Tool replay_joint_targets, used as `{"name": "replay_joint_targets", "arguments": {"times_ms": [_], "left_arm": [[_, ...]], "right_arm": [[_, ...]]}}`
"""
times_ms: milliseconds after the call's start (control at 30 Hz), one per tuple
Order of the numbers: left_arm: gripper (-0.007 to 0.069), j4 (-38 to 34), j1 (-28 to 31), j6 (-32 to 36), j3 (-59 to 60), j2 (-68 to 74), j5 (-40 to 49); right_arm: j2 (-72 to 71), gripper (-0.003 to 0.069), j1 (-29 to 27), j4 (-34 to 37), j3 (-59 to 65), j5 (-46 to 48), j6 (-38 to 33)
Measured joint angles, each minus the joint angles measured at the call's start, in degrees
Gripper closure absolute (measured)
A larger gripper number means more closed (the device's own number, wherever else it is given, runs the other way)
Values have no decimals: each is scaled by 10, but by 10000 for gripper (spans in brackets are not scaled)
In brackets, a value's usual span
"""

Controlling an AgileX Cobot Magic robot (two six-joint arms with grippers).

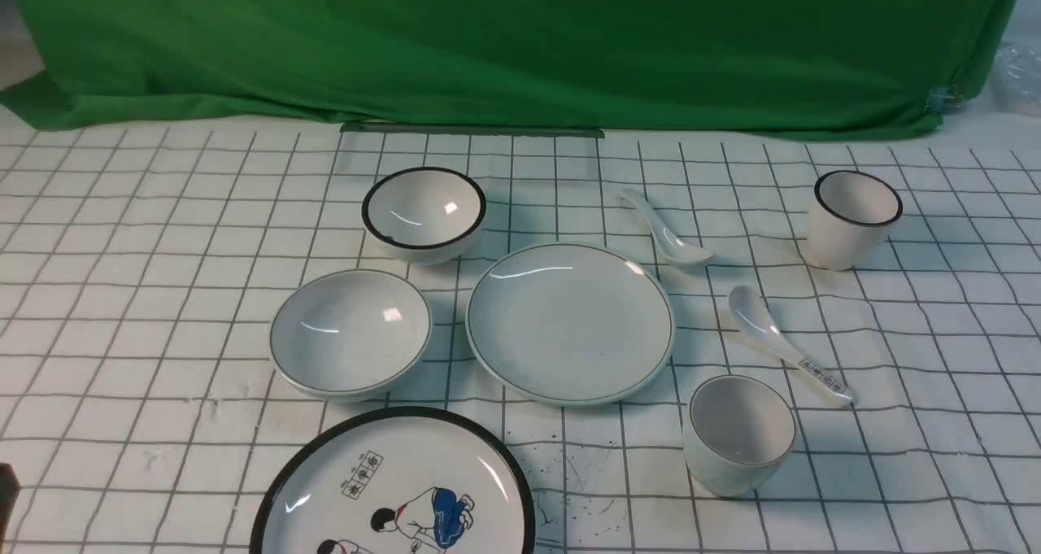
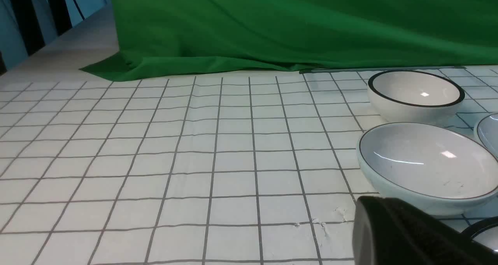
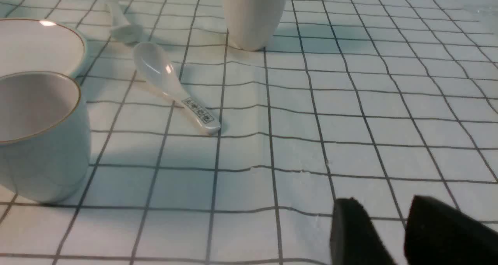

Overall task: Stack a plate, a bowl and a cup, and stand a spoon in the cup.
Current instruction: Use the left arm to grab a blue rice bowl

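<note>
Gridded cloth (image 3: 350, 101), cup (image 3: 39, 138) well apart from parted right fingers (image 3: 355, 236) (left fingers (image 2: 400, 234) seemingly closed)

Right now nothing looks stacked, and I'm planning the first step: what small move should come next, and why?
Probably open the shut left gripper and ease it toward the bowl. The bowl sits empty just left of the plate, on that arm's side, close ahead of the gripper. The plate is bare, so the bowl likely goes onto it first.

Closed left end effector (image 2: 375, 218); parted, empty right end effector (image 3: 385, 204).
</note>
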Motion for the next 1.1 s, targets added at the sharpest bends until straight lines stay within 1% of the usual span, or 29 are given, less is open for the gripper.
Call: {"name": "replay_joint_targets", "arguments": {"times_ms": [367, 433, 500, 567, 633, 667, 700, 800, 900, 933, 967, 1000, 1033, 1100], "left_arm": [[622, 7, 0, 2, 0, 0, -2], [622, 5, 0, 3, 0, 0, -37], [622, -33, 0, -7, 0, 0, -87], [622, -100, 0, -41, 0, 0, -157], [622, -142, 0, -64, 0, 0, -198], [622, -142, 0, -67, 0, 0, -208], [622, -160, 0, -92, 0, 0, -241], [622, -164, 0, -122, 0, 0, -292], [622, -146, 0, -139, 0, 0, -319], [622, -140, 0, -157, 0, 0, -340], [622, -137, 0, -192, 0, 0, -380], [622, -135, 0, -216, 0, 0, -402], [622, -132, 0, -248, -2, 0, -436], [622, -130, 0, -291, -26, 0, -451]], "right_arm": [[0, 411, 0, 0, 0, 0, 0], [0, 411, 0, 0, 0, 0, 0], [0, 411, 0, 0, 0, 0, 0], [0, 411, 0, 0, 0, 0, 0], [0, 411, 0, 0, 0, 0, 0], [0, 411, 0, 0, 0, 0, 0], [0, 411, 0, 0, 0, 0, 0], [0, 411, 0, 0, 0, 0, 0], [0, 411, 0, 0, 0, 0, 0], [0, 411, 0, 0, 0, -1, 0], [0, 411, 0, 0, 0, -6, 3], [0, 411, 0, 0, 0, -13, 12], [0, 411, 0, 10, 0, -30, 32], [0, 411, 0, 31, 0, -74, 85]]}}
